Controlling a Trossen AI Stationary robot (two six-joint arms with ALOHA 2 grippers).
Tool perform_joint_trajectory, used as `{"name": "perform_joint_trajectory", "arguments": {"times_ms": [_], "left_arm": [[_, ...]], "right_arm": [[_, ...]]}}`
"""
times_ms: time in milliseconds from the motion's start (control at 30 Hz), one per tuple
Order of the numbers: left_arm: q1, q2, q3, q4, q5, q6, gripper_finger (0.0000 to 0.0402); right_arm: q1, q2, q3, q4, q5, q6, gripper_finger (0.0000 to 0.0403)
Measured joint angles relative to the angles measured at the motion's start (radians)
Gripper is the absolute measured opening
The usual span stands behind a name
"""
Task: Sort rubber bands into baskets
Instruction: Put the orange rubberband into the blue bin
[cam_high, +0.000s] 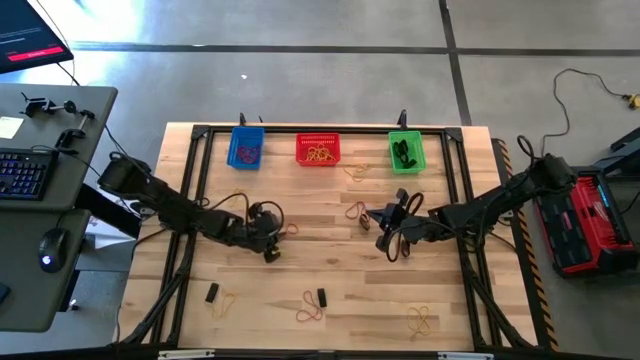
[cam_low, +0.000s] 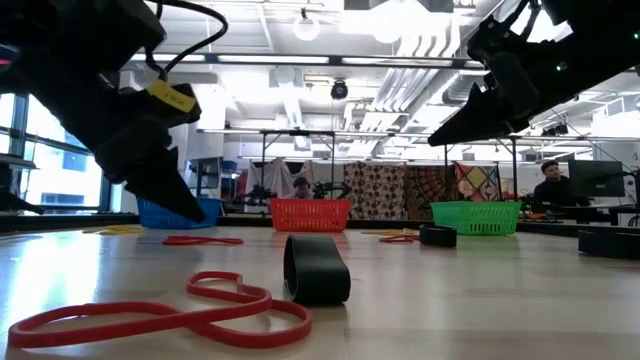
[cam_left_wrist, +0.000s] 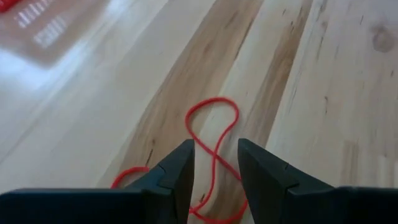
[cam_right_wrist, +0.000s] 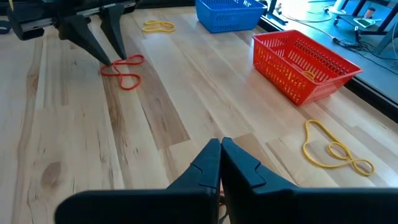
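My left gripper (cam_high: 270, 238) is open, low over the table's middle. Its fingers stand on either side of a red rubber band (cam_left_wrist: 214, 134) that lies flat on the wood; this also shows in the right wrist view (cam_right_wrist: 114, 61). My right gripper (cam_high: 388, 222) is shut and raised above the table (cam_low: 470, 110). Nothing shows between its fingers (cam_right_wrist: 221, 146). The blue basket (cam_high: 246, 148), red basket (cam_high: 318, 150) and green basket (cam_high: 405, 150) stand in a row at the far edge, each with bands inside. My left gripper comes at the red band slanting down from the table's left, one finger (cam_left_wrist: 180, 165) on each side of the band's crossed middle (cam_left_wrist: 214, 160). The band lies flat on the table. I cannot tell whether the fingertips touch it.
Loose bands lie about: a red one (cam_high: 357, 210) beside my right gripper, a yellow one (cam_right_wrist: 336, 149) near the red basket, another yellow one (cam_right_wrist: 158, 26) near the blue basket. At the near edge lie a red band (cam_low: 160, 315), thick dark bands (cam_low: 315, 268) (cam_high: 212, 293) and yellow ones (cam_high: 420, 320).
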Motion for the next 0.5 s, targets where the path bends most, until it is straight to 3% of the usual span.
{"name": "perform_joint_trajectory", "arguments": {"times_ms": [233, 500], "left_arm": [[0.0, 0.093, 0.0, 0.084, 0.022, 0.0, 0.0115], [-0.002, 0.152, 0.002, 0.122, -0.024, -0.036, 0.0115]], "right_arm": [[0.0, 0.0, 0.0, 0.0, 0.0, 0.0, 0.0], [0.0, 0.0, 0.0, -0.001, 0.0, 0.0, 0.0]]}}
